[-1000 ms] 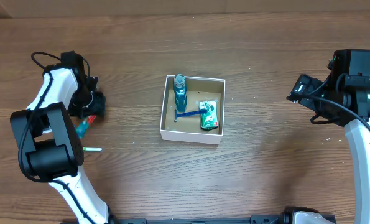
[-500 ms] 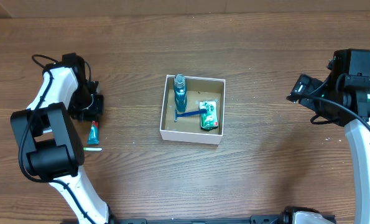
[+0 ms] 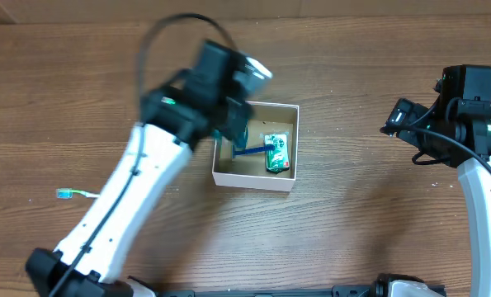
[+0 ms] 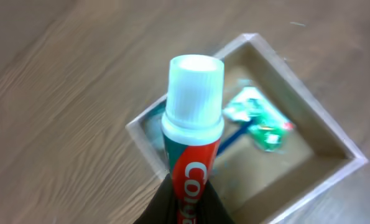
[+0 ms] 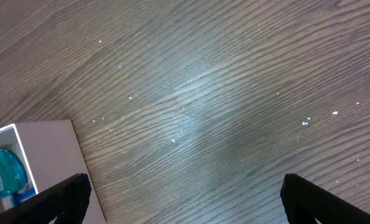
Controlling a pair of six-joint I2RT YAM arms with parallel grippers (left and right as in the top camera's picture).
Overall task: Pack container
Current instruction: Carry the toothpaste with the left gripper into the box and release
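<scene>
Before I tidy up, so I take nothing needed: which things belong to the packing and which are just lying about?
Packing: box, toothpaste in the left gripper over it, razor, green packet and blue bottle inside.
Lying about: small green-and-blue stick on the table, far left of the box; role unclear.

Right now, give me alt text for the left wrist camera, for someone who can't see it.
The left pincer grips a red and green toothpaste tube by its tail, white cap outermost, with the open container behind it on a wood table. Inside lie a green packet and a blue razor.
</scene>
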